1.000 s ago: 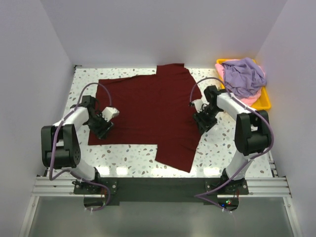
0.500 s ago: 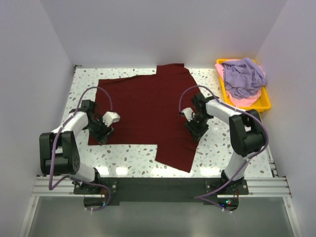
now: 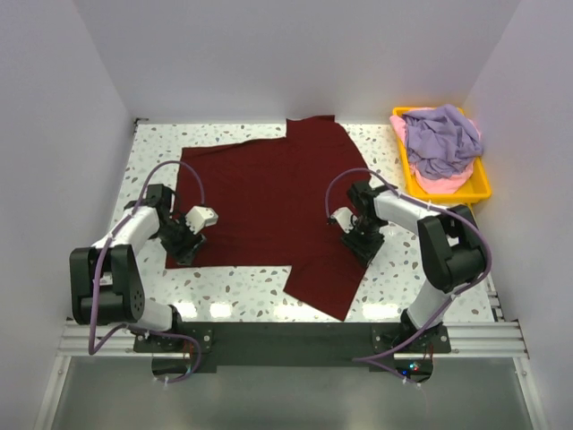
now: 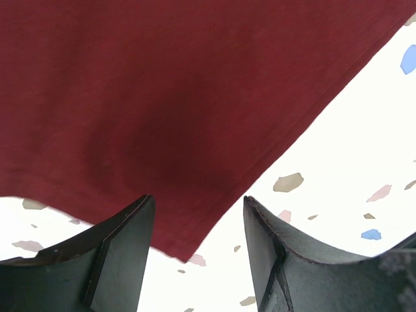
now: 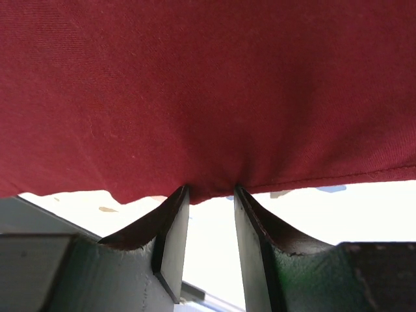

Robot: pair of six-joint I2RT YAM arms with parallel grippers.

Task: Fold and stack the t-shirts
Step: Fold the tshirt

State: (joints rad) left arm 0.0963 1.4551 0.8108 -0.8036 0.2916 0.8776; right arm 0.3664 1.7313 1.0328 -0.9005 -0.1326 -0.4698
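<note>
Pink shirt (image 3: 448,184) mostly buried under lavender shirt (image 3: 440,139).

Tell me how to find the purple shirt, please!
Look at the speckled white table, then go to the yellow tray at its far right corner. The purple shirt is the crumpled one heaped on top in the tray, lying over a pink shirt, while the big dark red shirt lies spread flat on the table.

A spread t-shirt (image 3: 269,202) lies on the table (image 3: 235,283); my left gripper (image 3: 183,243) at its near-left corner, right gripper (image 3: 363,244) at its right edge; other t-shirts (image 3: 440,141) heaped in the tray (image 3: 486,191), far right.
</note>
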